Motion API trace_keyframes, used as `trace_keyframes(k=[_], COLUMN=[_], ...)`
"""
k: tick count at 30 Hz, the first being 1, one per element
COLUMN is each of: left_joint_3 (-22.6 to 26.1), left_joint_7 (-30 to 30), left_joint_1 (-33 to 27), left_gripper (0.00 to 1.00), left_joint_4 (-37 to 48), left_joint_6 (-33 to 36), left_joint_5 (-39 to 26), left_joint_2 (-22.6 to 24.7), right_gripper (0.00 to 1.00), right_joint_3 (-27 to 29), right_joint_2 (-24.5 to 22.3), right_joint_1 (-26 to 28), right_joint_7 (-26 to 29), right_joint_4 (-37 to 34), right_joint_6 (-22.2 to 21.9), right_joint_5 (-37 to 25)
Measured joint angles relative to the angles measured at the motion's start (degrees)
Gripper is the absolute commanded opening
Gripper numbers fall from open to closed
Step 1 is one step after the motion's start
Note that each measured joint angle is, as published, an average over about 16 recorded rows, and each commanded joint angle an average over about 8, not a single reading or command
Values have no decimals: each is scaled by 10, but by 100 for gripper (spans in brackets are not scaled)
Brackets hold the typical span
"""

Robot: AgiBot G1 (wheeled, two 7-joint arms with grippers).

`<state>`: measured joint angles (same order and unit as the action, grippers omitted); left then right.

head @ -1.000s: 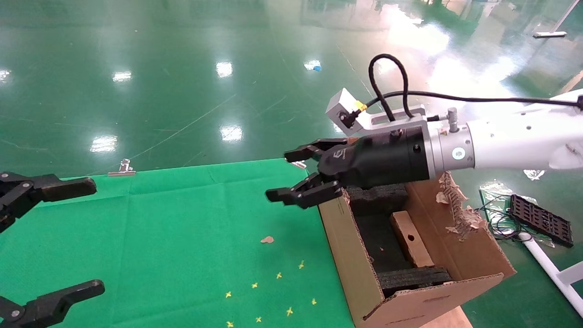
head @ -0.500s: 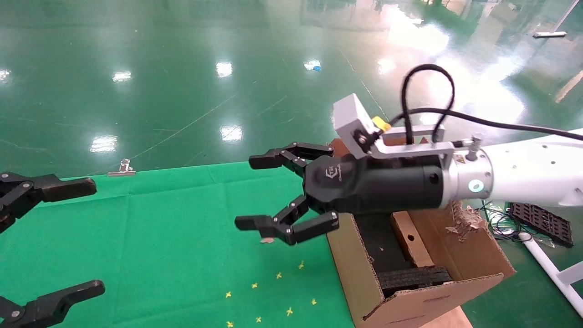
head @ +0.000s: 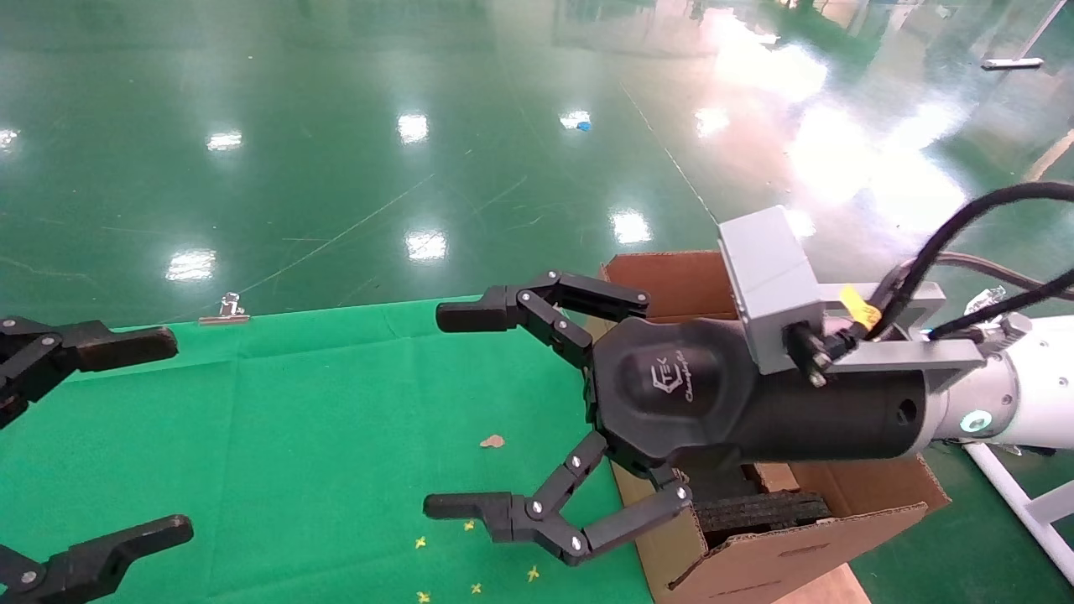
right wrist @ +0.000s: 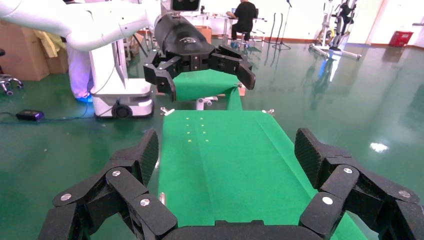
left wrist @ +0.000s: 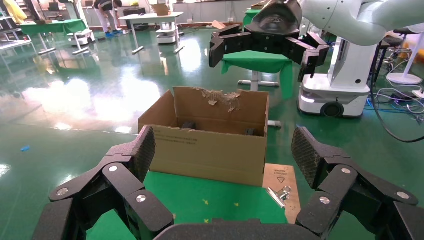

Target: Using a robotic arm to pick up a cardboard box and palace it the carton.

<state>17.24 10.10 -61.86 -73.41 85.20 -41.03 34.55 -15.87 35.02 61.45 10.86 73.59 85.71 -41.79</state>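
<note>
The robotic arm on my right, white with a black wrist and grey camera block, reaches across the carton point(head: 671, 281). Its right gripper point(head: 453, 411) is open and empty, hanging above the green cloth just left of the carton. It also shows in the left wrist view point(left wrist: 265, 42), high above the carton point(left wrist: 210, 150). The carton has a torn flap and black foam inside. The small cardboard box lies inside it; only its near end point(head: 779, 478) shows past the gripper body. My left gripper point(head: 178, 434) is open and empty at the table's left edge.
The table carries a green cloth point(head: 319, 403) with yellow marks point(head: 512, 507) and a brown scrap point(head: 492, 441). A metal clip point(head: 225, 310) holds its far edge and another point(left wrist: 280, 192) sits by the carton. A white robot base point(left wrist: 340, 85) stands behind.
My right gripper has moved from over the carton's far end towards me and leftward, and its fingers have stayed wide open. It now hides most of the carton's inside. The left gripper has not moved.
</note>
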Motion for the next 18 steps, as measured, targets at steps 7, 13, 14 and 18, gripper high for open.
trace_keyframes(k=[7, 13, 14, 18], left_joint_3=[0, 0, 0, 0], left_joint_7=[0, 0, 0, 0], left_joint_1=[0, 0, 0, 0], left_gripper=[100, 100, 100, 100], left_joint_4=[0, 0, 0, 0], left_joint_6=[0, 0, 0, 0], left_joint_5=[0, 0, 0, 0], left_joint_2=[0, 0, 0, 0], right_gripper=[100, 100, 100, 100], right_joint_3=[20, 14, 13, 9], right_joint_2=[-2, -2, -2, -1], right_joint_1=[-16, -12, -11, -7], right_joint_7=[-5, -4, -4, -3], right_joint_4=[12, 9, 8, 6], right_joint_6=[4, 3, 3, 2], right_joint_5=[7, 6, 5, 4])
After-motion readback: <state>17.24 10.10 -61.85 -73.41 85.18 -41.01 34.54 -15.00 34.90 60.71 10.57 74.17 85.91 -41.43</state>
